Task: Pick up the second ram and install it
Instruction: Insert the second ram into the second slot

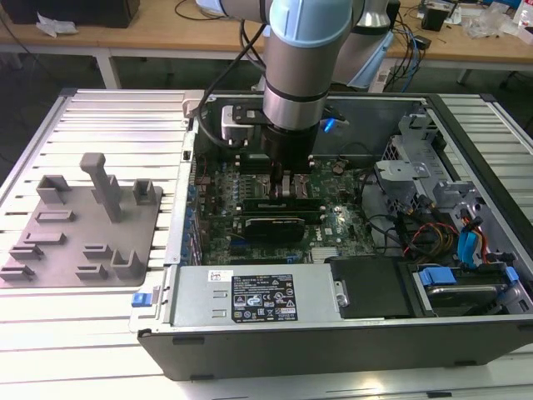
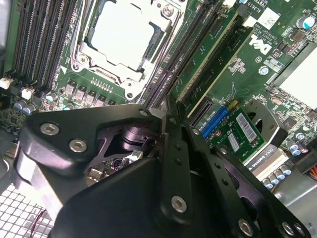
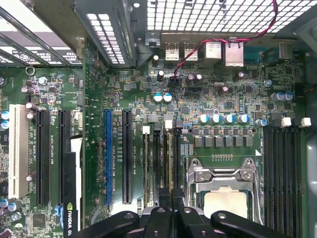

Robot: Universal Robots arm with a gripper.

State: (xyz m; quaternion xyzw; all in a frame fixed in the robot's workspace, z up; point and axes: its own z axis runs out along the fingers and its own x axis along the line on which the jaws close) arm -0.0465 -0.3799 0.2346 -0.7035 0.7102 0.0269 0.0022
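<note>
My gripper [image 1: 287, 190] is down inside the open computer case [image 1: 333, 342], over the memory slots beside the CPU socket [image 2: 124, 37]. Its fingers are closed together on the top edge of the second ram [image 2: 204, 50], a thin green stick standing upright along a slot on the motherboard [image 1: 341, 221]. In the exterior view the second ram [image 1: 279, 202] lies as a dark strip just under the fingertips. In the first wrist view the gripper [image 3: 172, 210] meets over the stick's thin edge [image 3: 169, 158], next to the CPU socket [image 3: 223, 198]. How deep it sits in the slot is hidden.
A grey holder tray [image 1: 83, 225] with upright posts lies on the slatted table at the exterior view's left. A graphics card [image 1: 268, 227] and the power supply [image 1: 250, 296] sit close in front of the slots. Drive cages and cables [image 1: 433, 225] crowd the exterior view's right.
</note>
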